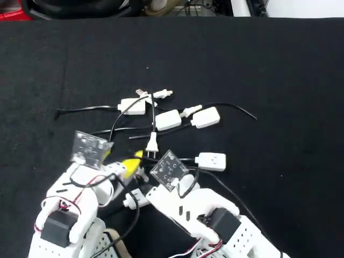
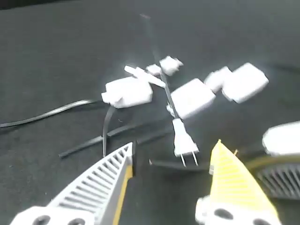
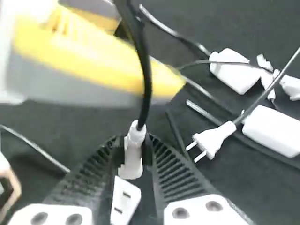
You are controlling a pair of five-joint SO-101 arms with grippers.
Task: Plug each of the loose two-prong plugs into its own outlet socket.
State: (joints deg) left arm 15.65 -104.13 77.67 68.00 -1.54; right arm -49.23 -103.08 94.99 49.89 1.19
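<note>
A loose white two-prong plug [image 1: 152,146] [image 2: 184,143] [image 3: 213,139] lies on the black cloth, just beyond my left gripper [image 2: 168,173], which is open with a grey and a yellow finger [image 1: 129,164]. My right gripper [image 3: 133,138] is shut on another white plug [image 3: 131,152] with a black cord, held right over a white socket block [image 3: 123,199] [image 1: 134,199]. Other white outlet sockets lie farther out [image 1: 133,105] [image 1: 167,119] [image 1: 206,117], and one [image 1: 211,160] lies beside the right arm's camera board.
Thin black cords [image 1: 86,108] trail across the black table cloth [image 1: 269,64] between the sockets and cross each other near the loose plug. The left gripper's yellow finger [image 3: 93,65] hangs close over the right gripper. Wide bare cloth lies at the far side.
</note>
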